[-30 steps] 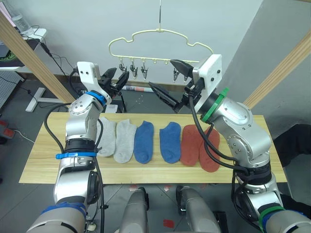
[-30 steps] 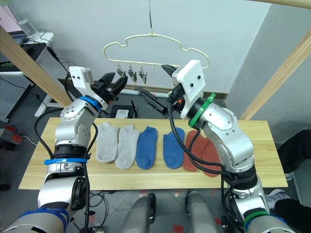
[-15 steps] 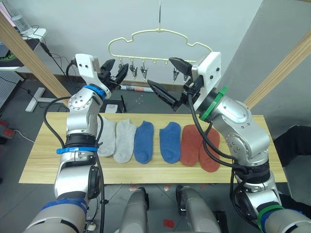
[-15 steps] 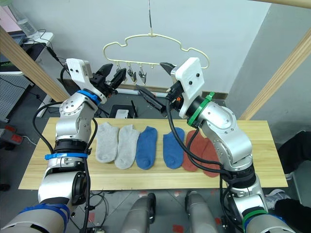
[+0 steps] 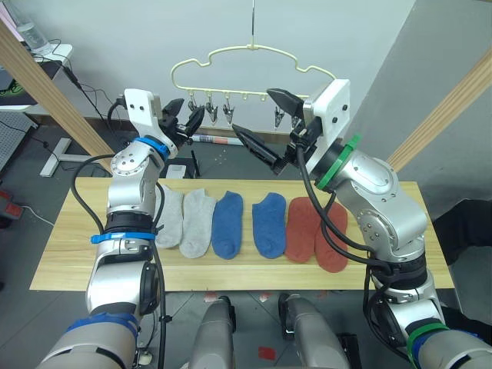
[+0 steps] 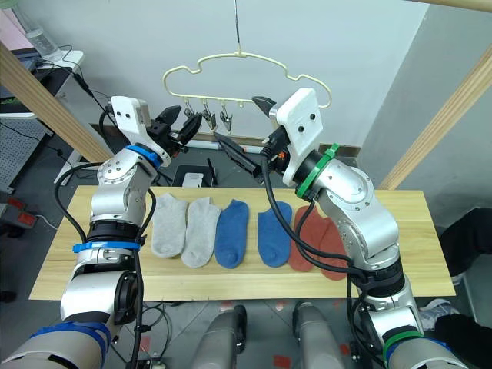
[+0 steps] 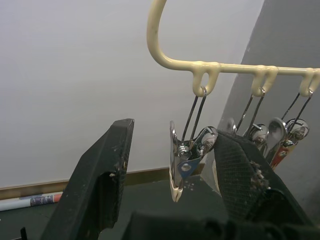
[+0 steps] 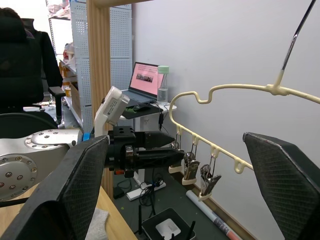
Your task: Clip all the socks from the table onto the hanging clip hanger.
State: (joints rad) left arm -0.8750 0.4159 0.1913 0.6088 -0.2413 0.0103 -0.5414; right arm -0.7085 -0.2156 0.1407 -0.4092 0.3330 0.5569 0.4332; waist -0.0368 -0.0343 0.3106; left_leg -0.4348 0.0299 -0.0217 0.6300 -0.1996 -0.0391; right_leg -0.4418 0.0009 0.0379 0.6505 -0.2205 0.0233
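Six socks lie in a row on the wooden table [image 5: 69, 257]: two grey [image 5: 171, 217] [image 5: 197, 223], two blue [image 5: 227, 224] [image 5: 269, 224], two rust red [image 5: 301, 229] [image 5: 333, 238]. The pale-yellow clip hanger [image 5: 254, 52] hangs above and behind them, with no sock on its metal clips [image 5: 227, 112]. My left gripper [image 5: 184, 117] is raised at the bar's left end and open. In the left wrist view, the end clip [image 7: 186, 162] hangs between its fingers [image 7: 105, 180]. My right gripper [image 5: 267, 123] is open wide and empty, by the bar's right half.
Thick wooden poles slant up at the left [image 5: 46, 92] and right [image 5: 453, 108] of the table. Behind the table are a white wall, cables and a small box [image 6: 194, 180] on the floor. A person in dark clothes [image 8: 25, 65] and a laptop [image 8: 142, 80] are off to the left.
My left gripper has stayed by the hanger's left end clip. The right arm has barely shifted. The socks have not moved.
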